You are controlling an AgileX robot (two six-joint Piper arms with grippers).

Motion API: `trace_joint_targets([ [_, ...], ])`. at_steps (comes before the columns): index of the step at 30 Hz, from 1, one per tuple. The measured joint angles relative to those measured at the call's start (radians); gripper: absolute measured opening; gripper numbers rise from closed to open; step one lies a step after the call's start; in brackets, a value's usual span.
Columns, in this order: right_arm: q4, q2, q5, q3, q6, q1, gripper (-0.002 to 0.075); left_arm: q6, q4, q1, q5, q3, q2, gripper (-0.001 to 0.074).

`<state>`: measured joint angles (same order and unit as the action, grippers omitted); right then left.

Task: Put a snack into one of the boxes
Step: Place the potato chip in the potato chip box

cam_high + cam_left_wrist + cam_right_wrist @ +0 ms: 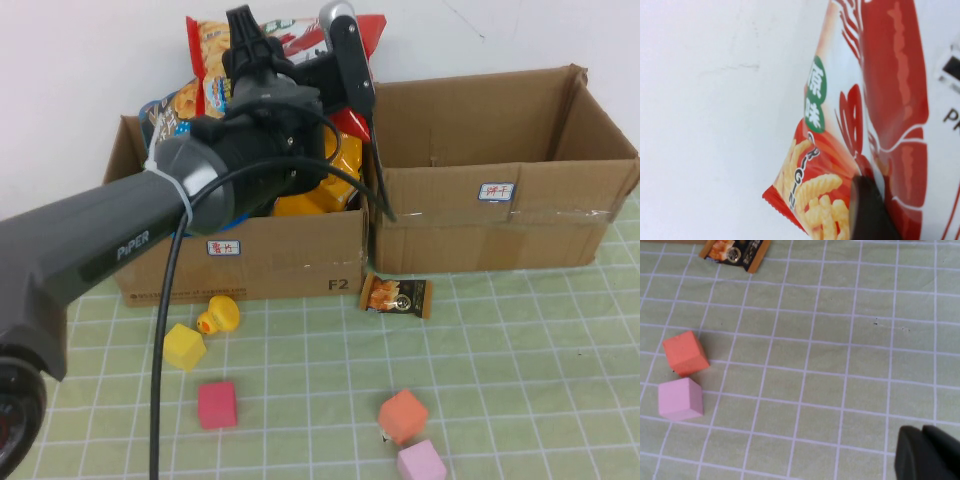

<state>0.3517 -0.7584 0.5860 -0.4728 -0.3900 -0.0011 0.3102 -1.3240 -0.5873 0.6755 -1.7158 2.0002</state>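
Observation:
My left gripper (345, 70) is raised over the back of the left cardboard box (290, 262) and is shut on a red and white snack bag (374, 28). In the left wrist view that bag (860, 130) fills the right part of the picture, with one dark finger (867, 210) pressed on it. The left box holds several other snack bags (310, 195). The right cardboard box (500, 235) stands open beside it and looks empty. A small brown snack packet (397, 296) lies on the mat in front of the boxes. My right gripper (922, 434) is shut and empty above the mat; it does not show in the high view.
A yellow duck (218, 316), a yellow cube (184, 346) and a red cube (217, 404) lie on the checked mat at front left. An orange cube (402, 415) and a pink cube (421, 462) lie at front centre. A white wall stands behind the boxes.

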Motion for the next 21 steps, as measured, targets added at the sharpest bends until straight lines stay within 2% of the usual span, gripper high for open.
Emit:
trace_joint_targets([
  [6, 0.0, 0.0, 0.0, 0.0, 0.0, 0.0, -0.0002, 0.091, -0.002, 0.002, -0.023, 0.0, 0.017, 0.032],
  [12, 0.0, 0.0, 0.0, 0.0, 0.0, 0.0, -0.0002, 0.221, -0.058, 0.002, -0.002, 0.0, 0.017, 0.0615],
  [14, 0.0, 0.0, 0.0, 0.0, 0.0, 0.0, -0.0002, 0.235, -0.074, 0.002, 0.021, 0.0, 0.017, 0.0657],
  [18, 0.0, 0.0, 0.0, 0.0, 0.0, 0.0, -0.0002, 0.246, -0.076, 0.0, 0.111, 0.0, 0.017, 0.068],
  [21, 0.002, 0.0, 0.0, 0.0, 0.0, 0.0, -0.0002, 0.243, -0.076, -0.009, 0.201, -0.002, 0.017, 0.0659],
])
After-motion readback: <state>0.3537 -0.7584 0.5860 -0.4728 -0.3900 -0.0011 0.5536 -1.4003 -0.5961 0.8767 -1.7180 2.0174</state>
